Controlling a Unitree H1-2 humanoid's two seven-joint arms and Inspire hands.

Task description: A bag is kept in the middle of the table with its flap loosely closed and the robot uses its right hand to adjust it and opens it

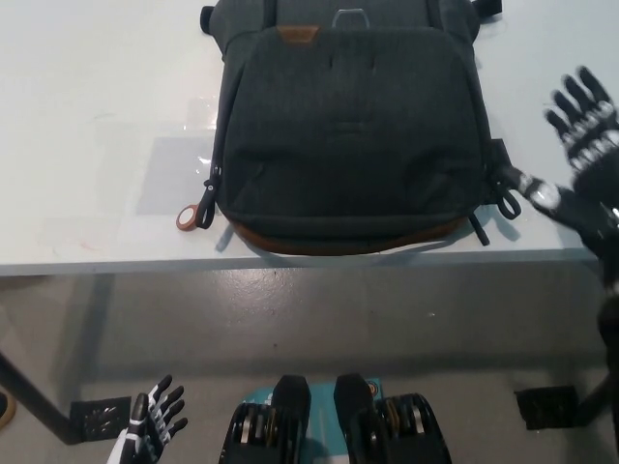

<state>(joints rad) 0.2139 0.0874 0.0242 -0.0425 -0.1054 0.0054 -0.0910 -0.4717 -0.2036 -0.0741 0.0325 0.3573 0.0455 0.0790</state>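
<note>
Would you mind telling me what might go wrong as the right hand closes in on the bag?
The bag lies close to the table edge, so a push could slide it off. The open right hand is near the bag's right-side zipper pulls and might snag them. The left hand rests low.

Bare table (97, 116) is lying left of the bag (350, 135); right of it, the spread right hand (582, 159) is occupying the narrow strip.
</note>
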